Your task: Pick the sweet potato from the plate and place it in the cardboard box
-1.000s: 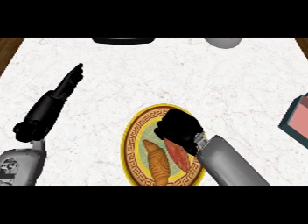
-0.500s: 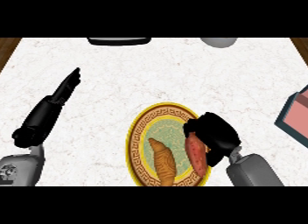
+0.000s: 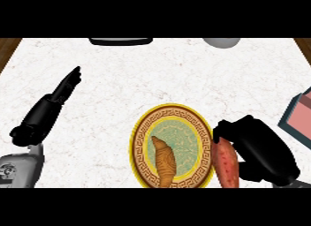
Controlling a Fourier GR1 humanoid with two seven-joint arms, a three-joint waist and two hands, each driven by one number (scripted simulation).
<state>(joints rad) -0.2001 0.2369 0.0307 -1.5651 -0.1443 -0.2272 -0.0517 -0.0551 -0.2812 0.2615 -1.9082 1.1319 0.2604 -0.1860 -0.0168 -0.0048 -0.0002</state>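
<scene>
The right edge cuts off the cardboard box [image 3: 308, 121], showing only a corner.

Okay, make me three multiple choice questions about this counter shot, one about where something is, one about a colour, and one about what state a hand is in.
1. Where is the sweet potato?
A. By the plate's right rim, in the right hand
B. In the box
C. At the counter's far edge

2. What colour is the plate's outer rim?
A. Blue
B. Yellow
C. White

3. What is the left hand doing?
A. Curled round the croissant
B. Pressing the plate
C. Open, fingers straight, holding nothing

Answers: 1 A, the black fingers curl round its upper end. 2 B, a yellow band rings the patterned border. 3 C, it lies out straight over bare counter, left of the plate.
</scene>
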